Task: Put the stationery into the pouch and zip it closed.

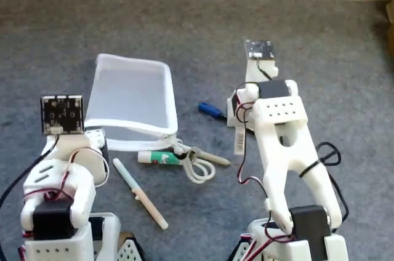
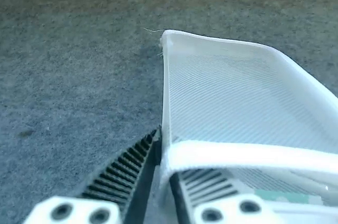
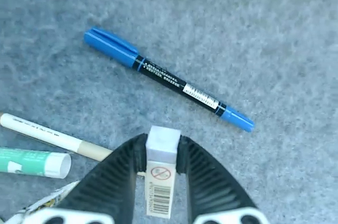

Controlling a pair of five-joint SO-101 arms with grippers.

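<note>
1. When the things are counted, one pouch (image 1: 132,98), three pens, one tube (image 1: 161,157) and one eraser (image 1: 239,143) are found, along with two grippers.
2. The left gripper (image 2: 165,160) is clamped on the pouch's near-left rim. The right gripper (image 3: 161,146) is closed on the eraser, right of the pouch.
3. The pouch is laid left of centre with its mouth turned to the near side. A white cord (image 1: 198,170) trails from its near-right corner.
4. The blue pen (image 3: 166,78) is laid just beyond the eraser, long axis roughly left to right, cap to the left. The cream pen (image 3: 50,135) and the tube are laid side by side, left to right, between pouch and eraser. The pale pen (image 1: 138,192) is set slantwise, far-left to near-right, between the arms.
5. Bare carpet (image 1: 320,39) is left open on the far side, to the right, and left of the pouch. Its far edge is well beyond the pouch.
</note>
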